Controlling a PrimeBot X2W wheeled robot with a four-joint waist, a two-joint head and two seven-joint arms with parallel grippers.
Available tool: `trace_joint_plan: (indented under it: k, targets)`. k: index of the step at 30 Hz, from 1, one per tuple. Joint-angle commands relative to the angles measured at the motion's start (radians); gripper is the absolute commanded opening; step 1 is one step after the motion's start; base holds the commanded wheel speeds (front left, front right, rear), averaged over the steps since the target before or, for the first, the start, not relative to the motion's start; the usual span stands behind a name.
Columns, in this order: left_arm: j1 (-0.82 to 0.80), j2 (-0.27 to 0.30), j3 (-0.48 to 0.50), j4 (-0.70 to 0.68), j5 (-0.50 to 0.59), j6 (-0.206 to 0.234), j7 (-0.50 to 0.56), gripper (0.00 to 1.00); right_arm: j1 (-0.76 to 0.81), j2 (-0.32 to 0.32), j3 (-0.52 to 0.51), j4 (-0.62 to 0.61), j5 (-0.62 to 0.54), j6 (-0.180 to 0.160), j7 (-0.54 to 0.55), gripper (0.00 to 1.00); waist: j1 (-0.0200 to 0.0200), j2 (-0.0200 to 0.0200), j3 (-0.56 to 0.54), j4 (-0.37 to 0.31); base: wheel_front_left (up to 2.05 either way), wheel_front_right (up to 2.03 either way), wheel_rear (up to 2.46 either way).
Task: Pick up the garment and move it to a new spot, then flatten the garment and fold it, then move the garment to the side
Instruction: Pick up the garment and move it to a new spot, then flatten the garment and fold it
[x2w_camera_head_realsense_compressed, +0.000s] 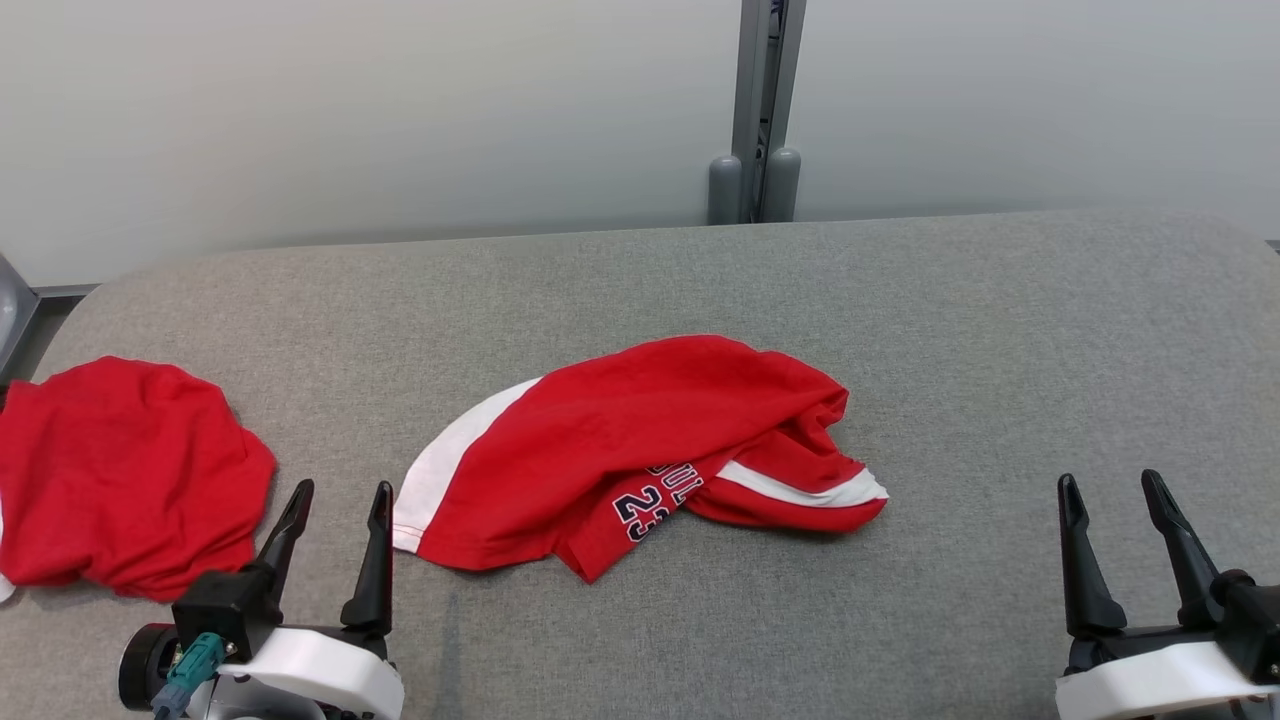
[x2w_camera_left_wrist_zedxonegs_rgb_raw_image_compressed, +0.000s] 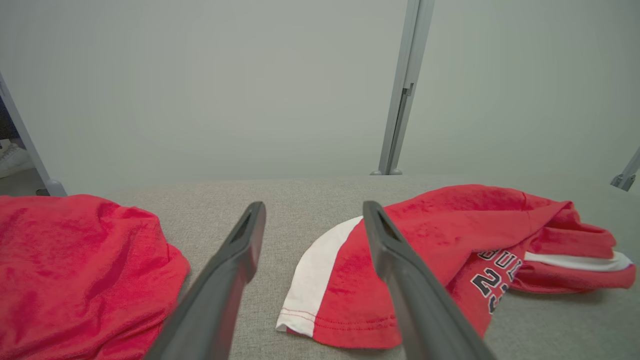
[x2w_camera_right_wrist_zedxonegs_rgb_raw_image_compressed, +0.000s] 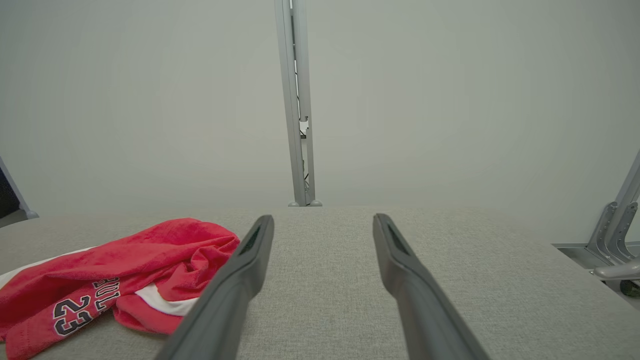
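Note:
A crumpled red garment (x2w_camera_head_realsense_compressed: 640, 440) with white stripes and dark "23" lettering lies in the middle of the grey table (x2w_camera_head_realsense_compressed: 1000, 330). The left wrist view has the garment (x2w_camera_left_wrist_zedxonegs_rgb_raw_image_compressed: 450, 240) ahead and to the right, and the right wrist view has the same garment (x2w_camera_right_wrist_zedxonegs_rgb_raw_image_compressed: 115, 280) at the lower left. My left gripper (x2w_camera_head_realsense_compressed: 337, 500) stands open near the front edge, just left of the garment's white-striped hem, touching nothing. At the front right, far from the cloth, my right gripper (x2w_camera_head_realsense_compressed: 1110, 495) is open with nothing between its fingers.
A second red cloth (x2w_camera_head_realsense_compressed: 120, 470) lies bunched at the table's left edge, left of my left gripper. A grey post (x2w_camera_head_realsense_compressed: 755, 110) stands behind the table against a pale wall. Bare grey surface spreads across the right half and the back.

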Motion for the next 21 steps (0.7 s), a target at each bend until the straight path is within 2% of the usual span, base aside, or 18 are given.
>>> trace_joint_plan:
  k: [1,21]
  targets:
    - [-0.007,0.005,0.001,0.003,-0.002,-0.004,-0.001,1.0,0.001,-0.003,-0.002,-0.002,0.004,0.001,-0.005,1.0,0.0,-0.0001,0.002,0.001,0.0,0.0,0.0]
    - [-0.037,0.003,-0.015,0.007,-0.018,-0.001,-0.001,1.0,-0.017,-0.005,-0.007,0.013,0.023,0.001,-0.005,1.0,0.0,-0.0001,0.019,0.008,0.0,0.0,0.0]
